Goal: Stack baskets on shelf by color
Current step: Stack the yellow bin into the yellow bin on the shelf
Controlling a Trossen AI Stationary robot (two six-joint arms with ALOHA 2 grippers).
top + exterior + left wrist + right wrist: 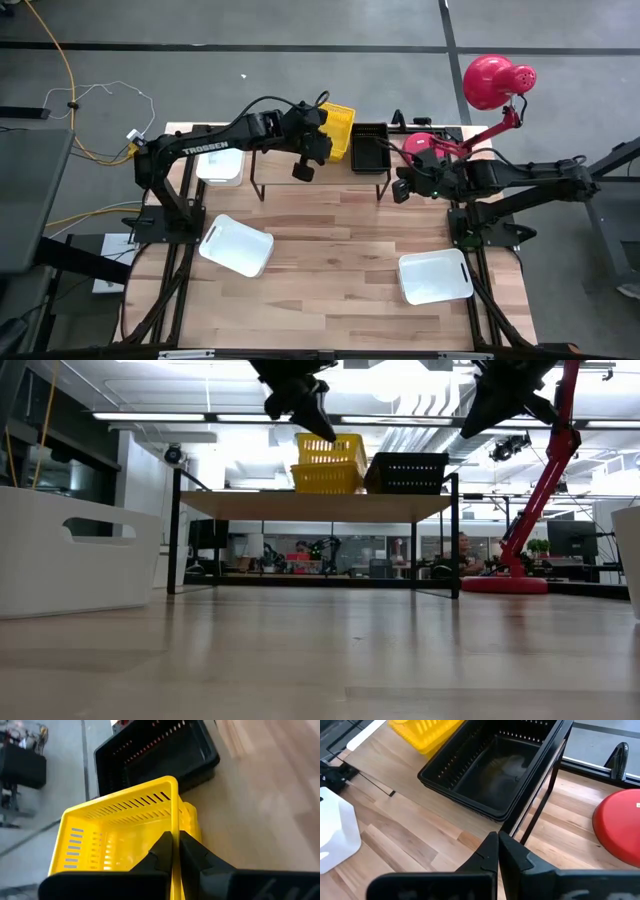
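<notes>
Table (pixel 330 290) of pale wood carries everything, with the shelf (pixel 290 165) along its far edge. Three white baskets come next in size. One (pixel 220 165) lies at the shelf's left end, one (pixel 236 245) sits tilted on the near-left part of the table, and one (pixel 435 277) rests on the near-right part; the two on the table show nothing inside.

On the shelf top, a yellow stack (pixel 327 464) stands near the middle: a lower yellow basket with an upper yellow basket (pixel 120 832) sitting crooked on it, its rim raised on one side. Just right of it is a black stack (pixel 408 473), two black baskets nested, with nothing in the top one as the right wrist view shows.

The left gripper (pixel 175 851) is over the yellow stack, its fingers pinched on the rim of the upper yellow basket. The right gripper (pixel 497 851) hovers at the shelf's right end, near side of the black stack, fingers pressed together and holding nothing.

A red lamp (pixel 495 85) stands beyond the right arm.
</notes>
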